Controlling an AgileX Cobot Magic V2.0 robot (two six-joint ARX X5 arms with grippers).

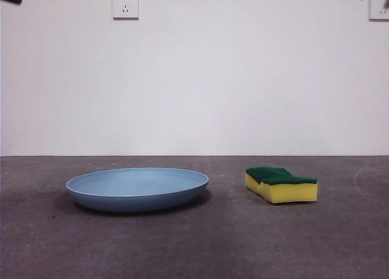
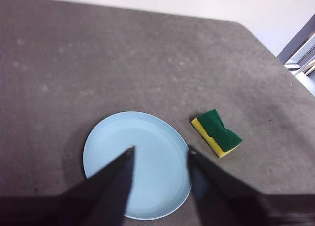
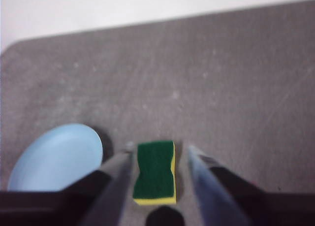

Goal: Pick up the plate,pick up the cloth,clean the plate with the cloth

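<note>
Nothing was grabbed yet: blue plate and green-topped yellow sponge sat apart mid-table, away from every edge, left gripper open and empty high up to the left of the plate, right gripper open and empty high up to the right of the sponge, so everything's left.

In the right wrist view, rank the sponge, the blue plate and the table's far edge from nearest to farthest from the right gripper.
1. Sponge: seen past the open jaws of the right gripper, green side up.
2. Blue plate: off to one side, apart from the sponge.
3. Table's far edge: well beyond both, against the pale wall.
</note>
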